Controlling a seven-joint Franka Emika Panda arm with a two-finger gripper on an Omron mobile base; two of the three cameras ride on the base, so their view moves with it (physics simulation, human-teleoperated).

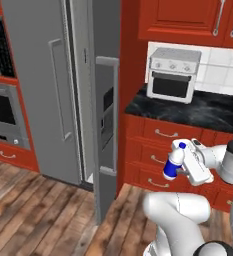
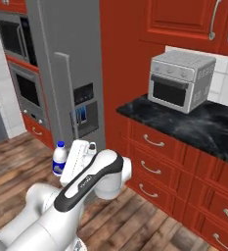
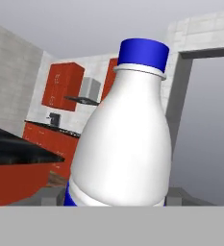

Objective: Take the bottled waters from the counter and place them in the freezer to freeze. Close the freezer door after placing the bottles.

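A white bottled water (image 1: 174, 162) with a blue cap and blue label stands upright in my gripper (image 1: 181, 168), which is shut on its body. I hold it in mid-air in front of the red drawers, below the black marble counter (image 1: 213, 112). From the other side, the bottle (image 2: 59, 158) shows left of my hand (image 2: 70, 164). In the hand view the bottle (image 3: 128, 139) is very close. The grey fridge (image 1: 48, 50) stands to the left of the bottle, and its flat door with the long bar handle (image 1: 61, 90) looks shut.
The freezer door with the dark dispenser panel (image 1: 107, 135) stands swung out toward me, between bottle and fridge. A white toaster oven (image 1: 173, 75) sits on the counter by the tiled wall. Built-in ovens (image 1: 0, 110) are at far left. Wooden floor (image 1: 43, 215) lies open below.
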